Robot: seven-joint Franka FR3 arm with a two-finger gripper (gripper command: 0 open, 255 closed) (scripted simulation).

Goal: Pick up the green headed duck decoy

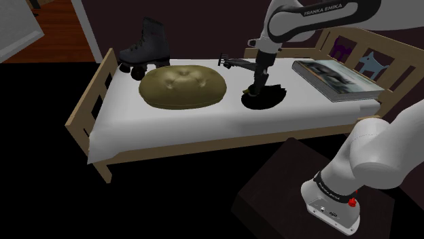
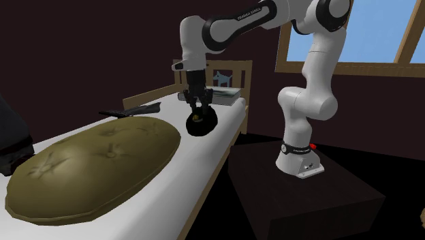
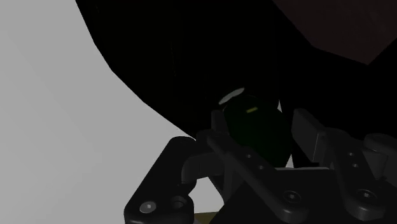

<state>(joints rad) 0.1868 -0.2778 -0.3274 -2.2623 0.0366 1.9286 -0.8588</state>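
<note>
Olive-green cushion (image 1: 182,85); white sheet (image 1: 204,125); tan bed frame (image 1: 83,112); black roller skate (image 1: 146,46); grey-toned book (image 1: 336,78); black duck decoy (image 1: 270,99), its head (image 3: 257,127) dark green; white arm (image 2: 320,68), dark joints, red button (image 1: 352,201).

The arm (image 1: 309,20) consists of white rounded links joined by dark joint bands. One link carries dark "FRANKA EMIKA" lettering (image 1: 329,9). The base (image 1: 325,205) bears a black collar (image 1: 331,188) with small white print and a red button (image 1: 352,201). The tool (image 2: 198,111) is all black, with round fastener heads (image 3: 147,206) set into its body.
</note>
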